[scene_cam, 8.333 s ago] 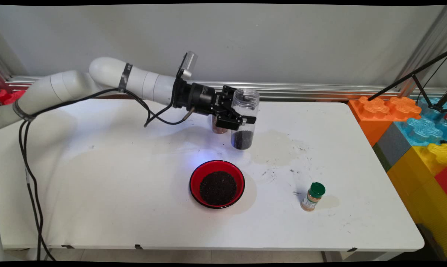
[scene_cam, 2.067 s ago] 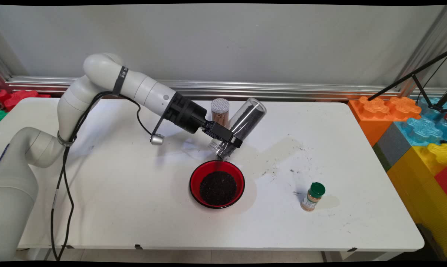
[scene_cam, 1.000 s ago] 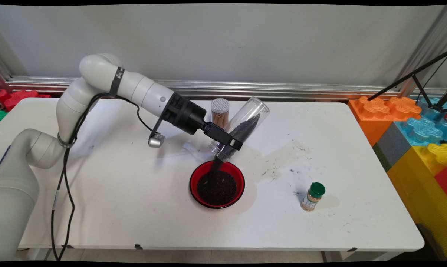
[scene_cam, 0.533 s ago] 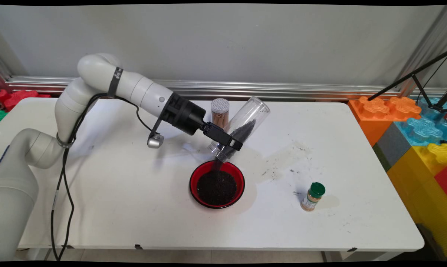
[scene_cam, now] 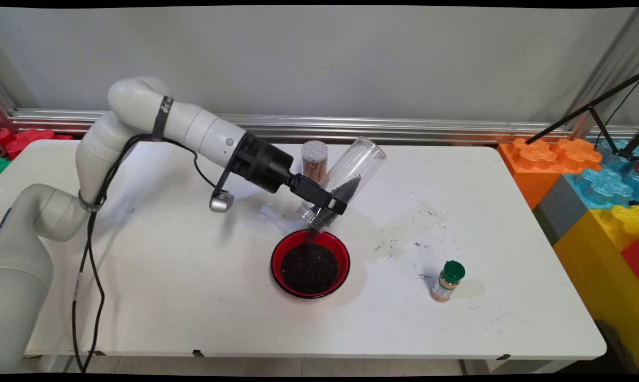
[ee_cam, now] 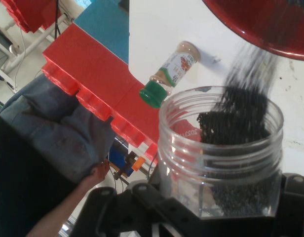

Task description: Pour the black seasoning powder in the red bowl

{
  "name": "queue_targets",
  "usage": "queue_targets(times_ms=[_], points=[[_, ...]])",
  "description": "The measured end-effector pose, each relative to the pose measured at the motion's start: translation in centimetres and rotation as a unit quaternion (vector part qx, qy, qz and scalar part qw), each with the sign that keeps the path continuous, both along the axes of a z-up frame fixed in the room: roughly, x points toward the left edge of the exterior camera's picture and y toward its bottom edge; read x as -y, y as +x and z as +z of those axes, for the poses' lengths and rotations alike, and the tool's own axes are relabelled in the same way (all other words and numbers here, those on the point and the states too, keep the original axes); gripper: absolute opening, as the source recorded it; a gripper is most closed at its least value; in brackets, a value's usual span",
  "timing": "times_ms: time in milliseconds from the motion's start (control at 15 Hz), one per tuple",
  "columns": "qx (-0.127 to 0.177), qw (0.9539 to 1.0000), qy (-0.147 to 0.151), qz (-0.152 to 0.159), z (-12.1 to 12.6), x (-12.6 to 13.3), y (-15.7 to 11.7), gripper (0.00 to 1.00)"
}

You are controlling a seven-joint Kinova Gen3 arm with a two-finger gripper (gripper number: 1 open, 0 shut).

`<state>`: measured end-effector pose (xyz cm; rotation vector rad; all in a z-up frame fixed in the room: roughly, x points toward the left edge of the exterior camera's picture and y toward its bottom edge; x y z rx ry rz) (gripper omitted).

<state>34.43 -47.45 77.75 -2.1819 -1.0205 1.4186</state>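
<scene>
My gripper is shut on a clear plastic jar, tipped steeply with its open mouth down over the far rim of a red bowl. Dark grains run from the jar's mouth into the bowl, which holds a heap of the same grains. Some grains remain in the jar. In the hand view the jar sits between the fingers with grains streaming toward the bowl.
A brown spice jar with a grey lid stands just behind the gripper. A green-capped spice bottle stands to the bowl's right. Scattered grains and a stain mark the table. Large coloured blocks line the right edge.
The jar went from upright above the table to tipped over the bowl. Over the last second grains have poured out, the jar holds fewer and the bowl's heap has grown.
</scene>
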Motion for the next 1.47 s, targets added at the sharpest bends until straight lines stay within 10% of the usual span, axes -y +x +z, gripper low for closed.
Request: queue_targets(times_ms=[1467], points=[[-0.008,1.0000,0.000,0.006,-0.13,-0.22,-0.02,0.00]])
